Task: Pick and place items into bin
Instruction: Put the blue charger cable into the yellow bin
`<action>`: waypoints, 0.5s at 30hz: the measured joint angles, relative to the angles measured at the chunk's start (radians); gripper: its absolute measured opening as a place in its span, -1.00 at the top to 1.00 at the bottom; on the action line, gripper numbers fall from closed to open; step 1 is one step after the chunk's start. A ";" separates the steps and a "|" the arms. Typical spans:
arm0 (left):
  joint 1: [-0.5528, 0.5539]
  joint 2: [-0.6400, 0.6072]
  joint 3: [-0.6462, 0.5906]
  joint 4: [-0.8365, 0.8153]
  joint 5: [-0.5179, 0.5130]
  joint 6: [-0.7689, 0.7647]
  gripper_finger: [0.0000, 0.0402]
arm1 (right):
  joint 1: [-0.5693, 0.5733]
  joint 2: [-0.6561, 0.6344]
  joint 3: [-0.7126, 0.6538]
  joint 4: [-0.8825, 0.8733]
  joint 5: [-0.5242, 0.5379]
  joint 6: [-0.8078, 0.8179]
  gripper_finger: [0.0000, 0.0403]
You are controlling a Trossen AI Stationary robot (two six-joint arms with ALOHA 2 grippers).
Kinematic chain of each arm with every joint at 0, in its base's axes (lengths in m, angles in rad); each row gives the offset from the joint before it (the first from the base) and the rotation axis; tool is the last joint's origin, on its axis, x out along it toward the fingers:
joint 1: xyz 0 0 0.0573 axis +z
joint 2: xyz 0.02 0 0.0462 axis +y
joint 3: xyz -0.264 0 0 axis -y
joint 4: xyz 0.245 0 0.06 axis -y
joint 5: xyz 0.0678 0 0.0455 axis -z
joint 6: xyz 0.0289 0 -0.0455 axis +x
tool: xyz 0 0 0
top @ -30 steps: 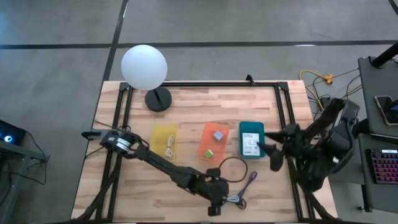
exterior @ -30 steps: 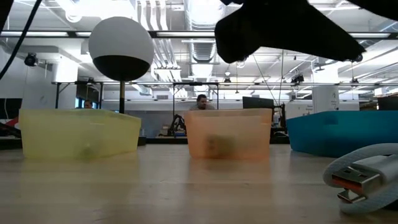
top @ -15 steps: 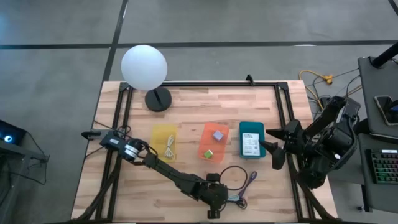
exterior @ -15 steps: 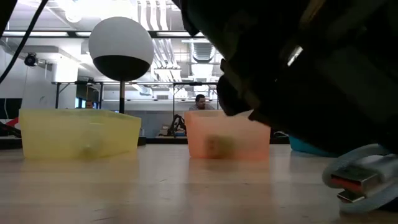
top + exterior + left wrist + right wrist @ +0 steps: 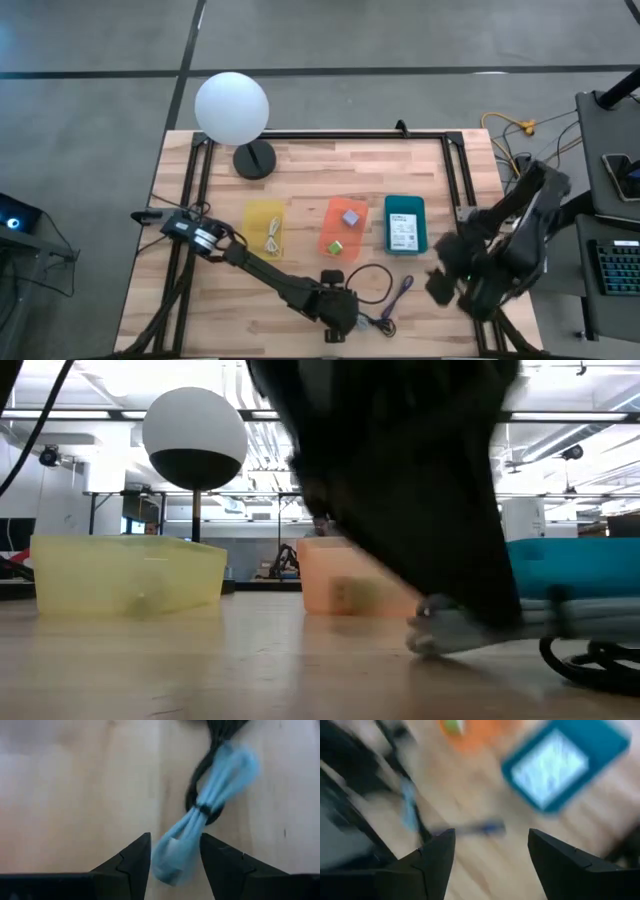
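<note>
Three bins (image 5: 264, 228), two cubes (image 5: 350, 217)

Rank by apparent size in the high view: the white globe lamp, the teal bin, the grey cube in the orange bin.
1. White globe lamp, largest.
2. Teal bin.
3. Grey cube in the orange bin, smallest.

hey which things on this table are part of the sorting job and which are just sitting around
Part of the job: yellow bin with white cable; orange bin with two cubes; teal bin with a card; light blue cable between the left gripper fingers; purple cable; black cable.

Just sitting around: white globe lamp.
</note>
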 joint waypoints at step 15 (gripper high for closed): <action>-0.066 -0.125 -0.007 -0.365 -0.203 -0.005 0.52 | 0.009 0.379 -0.085 0.312 -0.364 -0.361 0.25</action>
